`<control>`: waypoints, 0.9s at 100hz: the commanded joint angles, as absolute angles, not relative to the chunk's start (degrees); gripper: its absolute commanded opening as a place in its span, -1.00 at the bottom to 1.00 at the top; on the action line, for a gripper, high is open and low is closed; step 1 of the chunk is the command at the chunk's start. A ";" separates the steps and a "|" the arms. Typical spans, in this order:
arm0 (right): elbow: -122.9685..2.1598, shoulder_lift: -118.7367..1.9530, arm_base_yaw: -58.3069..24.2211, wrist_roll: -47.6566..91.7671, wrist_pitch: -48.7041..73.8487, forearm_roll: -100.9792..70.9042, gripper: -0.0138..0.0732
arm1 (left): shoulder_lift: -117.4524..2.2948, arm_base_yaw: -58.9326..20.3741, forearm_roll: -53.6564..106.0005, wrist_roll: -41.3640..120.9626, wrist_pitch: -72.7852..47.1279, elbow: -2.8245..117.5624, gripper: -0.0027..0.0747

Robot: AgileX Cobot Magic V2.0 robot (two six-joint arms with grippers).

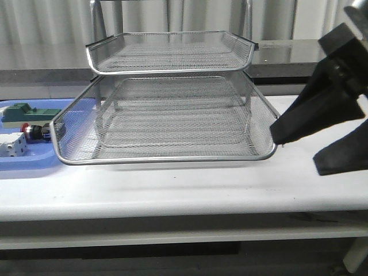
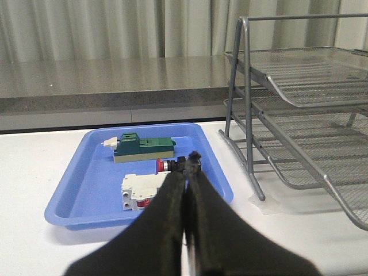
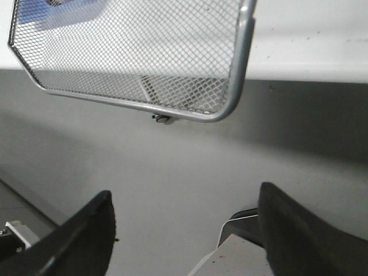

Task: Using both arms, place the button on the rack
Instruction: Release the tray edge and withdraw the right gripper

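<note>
The button (image 1: 31, 131), with its red cap and black body, lies in the flat blue tray (image 1: 26, 159) left of the rack (image 1: 172, 160). In the left wrist view the button (image 2: 168, 165) lies between the green and white blocks, partly hidden by my left gripper (image 2: 187, 167). That gripper is shut and empty, and its tips point at the button from the near side. It is out of the front view. My right gripper (image 1: 296, 150) is open and empty beside the rack's front right corner (image 3: 230, 109), above the table's front edge (image 3: 184, 201).
The blue tray (image 2: 86, 181) also holds a green block (image 2: 144, 148) and a white block (image 2: 141, 187). The rack (image 2: 299, 98) stands right of the tray on thin metal legs. A grey counter and curtain stand behind the table.
</note>
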State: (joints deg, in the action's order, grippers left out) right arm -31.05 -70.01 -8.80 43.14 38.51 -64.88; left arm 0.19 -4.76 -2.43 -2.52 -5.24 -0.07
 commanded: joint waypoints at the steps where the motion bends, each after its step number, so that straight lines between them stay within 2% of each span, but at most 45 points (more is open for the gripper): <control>1: -32.03 -64.04 -8.77 38.07 37.51 -60.82 0.54 | 2.13 -4.60 -1.88 -2.52 -0.68 -2.65 -0.98; 27: -35.66 -53.87 -8.77 22.86 38.47 -41.92 0.54 | 2.13 -4.60 -1.88 -2.52 -0.68 -2.65 -0.98; 53: -43.89 -49.37 -8.77 6.24 48.11 -19.11 0.53 | 2.13 -4.60 -1.88 -2.52 -0.68 -2.65 -0.98; 66: -46.34 -47.16 -8.77 0.00 52.54 -9.10 0.44 | 2.13 -4.60 -1.88 -2.52 -0.68 -2.65 -0.98; 90: -46.70 -41.73 -8.77 -7.32 61.01 0.00 0.36 | 2.13 -4.60 -1.88 -2.52 -0.68 -2.65 -0.98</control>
State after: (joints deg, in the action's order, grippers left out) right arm -44.64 -43.74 -8.80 -5.44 59.83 -2.94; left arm 0.19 -4.76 -2.43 -2.52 -5.24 -0.07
